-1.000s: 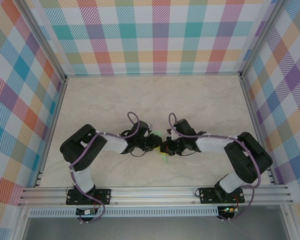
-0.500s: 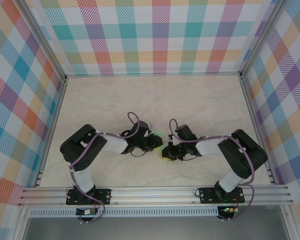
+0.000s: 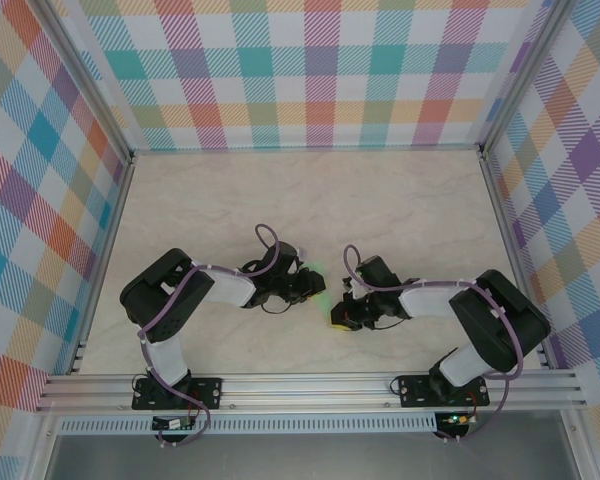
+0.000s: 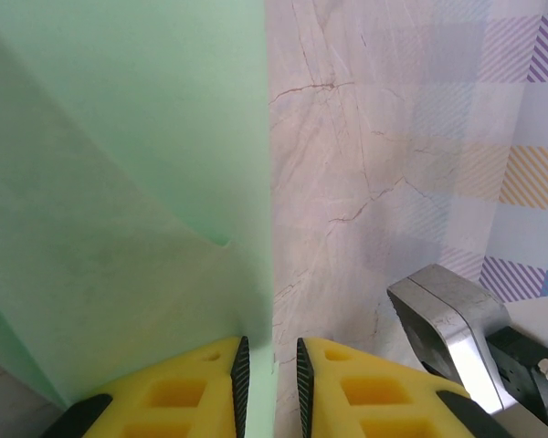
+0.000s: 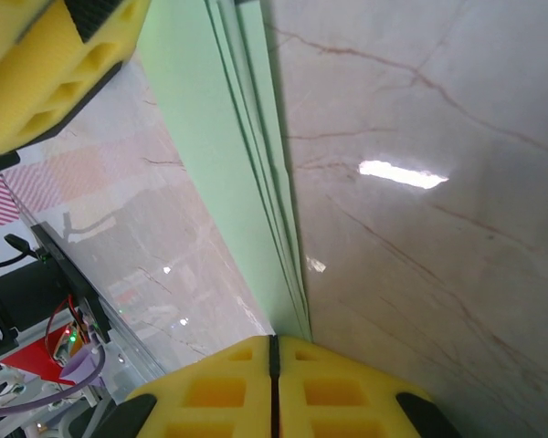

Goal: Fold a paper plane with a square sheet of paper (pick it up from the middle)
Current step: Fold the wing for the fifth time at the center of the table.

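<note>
1. The green paper (image 4: 119, 182), folded in layers, is near the table's (image 3: 400, 200) 6 o'clock side, between both grippers.
2. The left gripper (image 4: 268, 365) is parted around its edge.
3. The right gripper (image 5: 272, 351), at 4 o'clock from it, seems pressed tight on the fold.
4. The paper looks light, bendy and easy to tear, so the stiff fold is likely the best place to hold.

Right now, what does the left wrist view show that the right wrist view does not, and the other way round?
Left wrist view: the left gripper parted around the paper's edge, a slanted fold line, a silver metal part. Right wrist view: the right gripper shut on the paper's stacked edges, a glare spot, a green light. Both: the green paper and the marble table.
</note>
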You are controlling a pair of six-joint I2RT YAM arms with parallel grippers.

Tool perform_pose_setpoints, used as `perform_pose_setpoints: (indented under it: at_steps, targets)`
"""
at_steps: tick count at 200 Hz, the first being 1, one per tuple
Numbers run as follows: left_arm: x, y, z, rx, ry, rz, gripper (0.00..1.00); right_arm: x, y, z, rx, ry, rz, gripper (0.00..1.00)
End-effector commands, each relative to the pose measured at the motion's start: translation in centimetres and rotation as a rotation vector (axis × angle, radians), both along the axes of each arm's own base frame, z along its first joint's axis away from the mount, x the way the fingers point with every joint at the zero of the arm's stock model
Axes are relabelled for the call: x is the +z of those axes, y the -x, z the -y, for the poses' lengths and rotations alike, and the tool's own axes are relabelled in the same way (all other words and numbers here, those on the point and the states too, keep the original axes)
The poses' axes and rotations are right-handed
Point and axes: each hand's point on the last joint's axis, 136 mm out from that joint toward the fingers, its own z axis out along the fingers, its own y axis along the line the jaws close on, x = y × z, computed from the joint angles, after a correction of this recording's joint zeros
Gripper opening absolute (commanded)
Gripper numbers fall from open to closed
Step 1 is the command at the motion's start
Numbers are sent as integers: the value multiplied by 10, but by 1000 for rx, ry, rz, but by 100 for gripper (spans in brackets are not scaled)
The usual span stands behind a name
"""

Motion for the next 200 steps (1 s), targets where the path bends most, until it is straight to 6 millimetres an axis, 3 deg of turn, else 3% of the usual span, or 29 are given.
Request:
perform_pose_setpoints:
  at_steps: [1,58,80,133,200]
  targets:
    - [-24,10,-10,1,-77,-57,23,-14,22,20,17,101,-69,8]
    - [-25,11,-11,0,-80,-60,23,46,-3,-4,29,-41,78,11]
    - [-26,12,-10,-1,-79,-65,23,52,-9,-12,44,-57,99,12]
    - [-26,10,-10,1,-81,-65,23,26,-14,-19,61,-14,72,11]
    - [-28,12,-12,2,-89,-68,23,-10,10,12,59,117,6,12]
